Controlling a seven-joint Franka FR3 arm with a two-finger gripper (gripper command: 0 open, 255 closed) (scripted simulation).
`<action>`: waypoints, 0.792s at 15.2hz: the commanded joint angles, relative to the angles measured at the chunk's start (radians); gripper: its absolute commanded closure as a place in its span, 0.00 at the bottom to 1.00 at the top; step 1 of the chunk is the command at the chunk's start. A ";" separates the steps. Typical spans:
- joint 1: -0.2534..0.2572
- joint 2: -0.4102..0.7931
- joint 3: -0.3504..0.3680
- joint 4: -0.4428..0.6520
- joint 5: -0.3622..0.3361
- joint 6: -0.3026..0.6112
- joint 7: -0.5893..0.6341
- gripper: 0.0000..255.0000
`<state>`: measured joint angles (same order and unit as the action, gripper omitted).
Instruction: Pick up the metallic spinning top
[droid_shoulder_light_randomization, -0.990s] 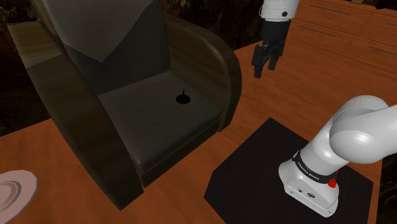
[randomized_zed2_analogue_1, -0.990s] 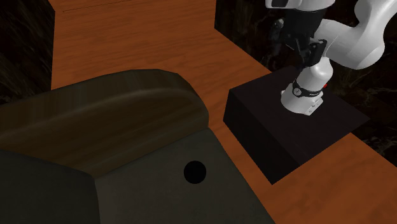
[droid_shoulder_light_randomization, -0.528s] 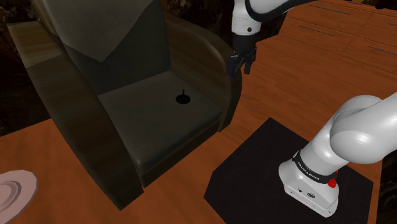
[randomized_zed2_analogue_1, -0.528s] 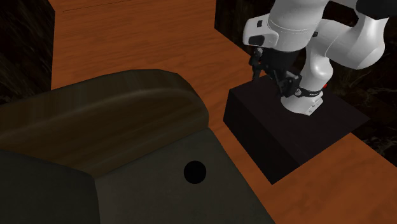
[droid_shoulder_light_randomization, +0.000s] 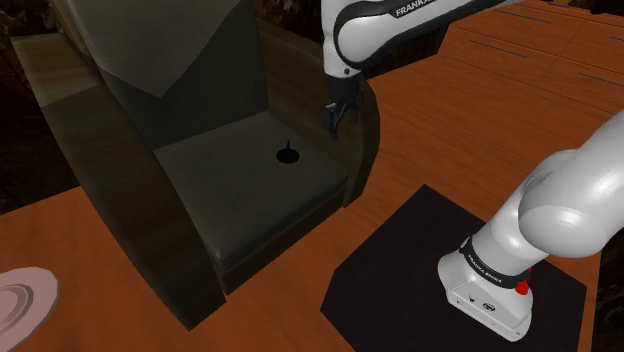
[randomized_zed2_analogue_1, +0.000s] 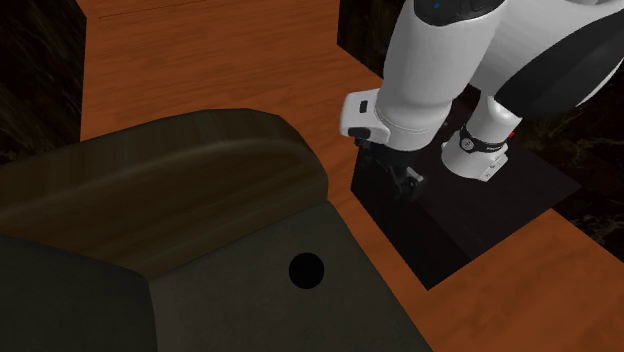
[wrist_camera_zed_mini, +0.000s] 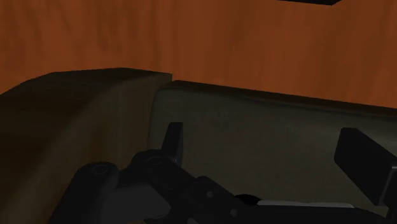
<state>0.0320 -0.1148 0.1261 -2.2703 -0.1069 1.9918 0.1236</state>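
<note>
Orange-brown wooden floor (droid_shoulder_light_randomization: 420, 130) carrying one dark olive armchair (droid_shoulder_light_randomization: 130, 190) with wooden armrests, and the black box stand (droid_shoulder_light_randomization: 400, 260) of the white arm; wooden drawer fronts (droid_shoulder_light_randomization: 560, 40) at the shoulder view's upper right; pale round object (droid_shoulder_light_randomization: 20, 300) at its lower left edge, cut off by the frame. Item sought: spinning top (droid_shoulder_light_randomization: 288, 155), rendered black, upright on the seat cushion (droid_shoulder_light_randomization: 240, 185), about midway between the cushion's rear and front, towards the shoulder view's right; the shoulder view gives its thin stem rising from a small flat body; the second exterior view, taken across the seat towards an armrest (randomized_zed2_analogue_1: 200, 190), gives it as a plain round black disc (randomized_zed2_analogue_1: 306, 269) on the cushion. Gripper (droid_shoulder_light_randomization: 334, 118): black, pointing down, hanging over the armrest on the shoulder view's right, near the top but well clear of it, nothing between the fingers; in the second exterior view the gripper (randomized_zed2_analogue_1: 407, 182) hangs between chair and stand (randomized_zed2_analogue_1: 420, 215), under the thick white forearm. Wrist view: gripper (wrist_camera_zed_mini: 266, 133) with its two fingers (wrist_camera_zed_mini: 175, 141) spread well apart, empty; beyond them the grey-olive cushion (wrist_camera_zed_mini: 286, 108), a rounded armrest (wrist_camera_zed_mini: 76, 121) beside it, orange floor past both.
</note>
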 joint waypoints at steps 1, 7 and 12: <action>0.004 0.086 0.010 0.057 -0.030 0.029 0.016 0.00; 0.026 0.321 0.020 0.230 -0.129 0.089 0.062 0.00; 0.061 0.518 0.012 0.409 -0.207 0.102 0.090 0.00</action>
<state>0.0850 0.3669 0.1396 -1.8939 -0.2982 2.0908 0.2075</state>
